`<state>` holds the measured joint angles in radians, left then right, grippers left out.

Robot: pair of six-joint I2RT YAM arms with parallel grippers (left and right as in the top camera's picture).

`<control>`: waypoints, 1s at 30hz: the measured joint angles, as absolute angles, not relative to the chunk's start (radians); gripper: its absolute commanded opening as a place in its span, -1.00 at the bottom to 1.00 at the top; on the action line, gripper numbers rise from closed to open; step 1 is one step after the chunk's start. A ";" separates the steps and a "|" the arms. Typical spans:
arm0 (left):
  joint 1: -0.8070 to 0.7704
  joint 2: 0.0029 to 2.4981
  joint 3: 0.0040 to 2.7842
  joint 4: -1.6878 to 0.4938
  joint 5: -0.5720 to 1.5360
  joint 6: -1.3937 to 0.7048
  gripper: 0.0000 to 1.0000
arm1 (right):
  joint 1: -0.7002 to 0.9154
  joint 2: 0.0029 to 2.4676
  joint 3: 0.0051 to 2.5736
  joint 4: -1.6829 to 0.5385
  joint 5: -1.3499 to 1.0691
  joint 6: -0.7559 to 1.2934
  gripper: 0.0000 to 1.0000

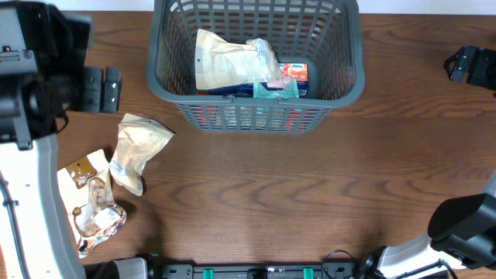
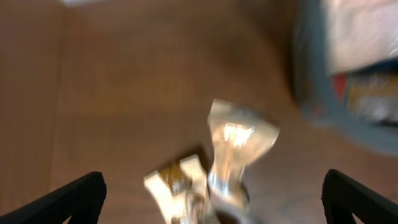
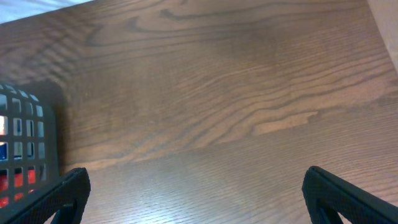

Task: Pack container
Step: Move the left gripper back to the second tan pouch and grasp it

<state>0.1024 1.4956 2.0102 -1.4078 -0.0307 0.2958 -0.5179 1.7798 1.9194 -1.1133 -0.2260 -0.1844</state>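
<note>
Blurring over pouch [image 2: 236, 140] and container [image 2: 309, 74]

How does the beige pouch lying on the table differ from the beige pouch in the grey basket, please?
The table pouch lies on bare wood, left of the container; the basket pouch sits inside it on other goods. The table pouch lies uncovered; the basket pouch is partly overlapped by a clear packet. The table pouch looks more crumpled than the basket pouch. Both are pale beige.
</note>
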 measured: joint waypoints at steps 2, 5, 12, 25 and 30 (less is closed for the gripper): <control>0.130 1.499 1.936 -1.403 -0.031 0.302 0.98 | -0.518 1.780 1.919 -1.113 -0.228 -0.184 0.98; 0.163 1.504 1.780 -1.343 -0.030 0.331 0.98 | -0.518 1.780 1.919 -1.113 -0.229 -0.184 0.99; 0.200 1.524 1.385 -1.054 -0.028 0.508 0.97 | -0.517 1.780 1.919 -1.113 -0.232 -0.188 0.98; 0.200 1.580 1.026 -0.689 0.055 0.788 0.98 | -0.512 1.780 1.919 -1.113 -0.232 -0.188 0.99; 0.200 1.695 1.005 -0.631 0.062 0.825 0.97 | -0.512 1.780 1.919 -1.114 -0.232 -0.189 0.98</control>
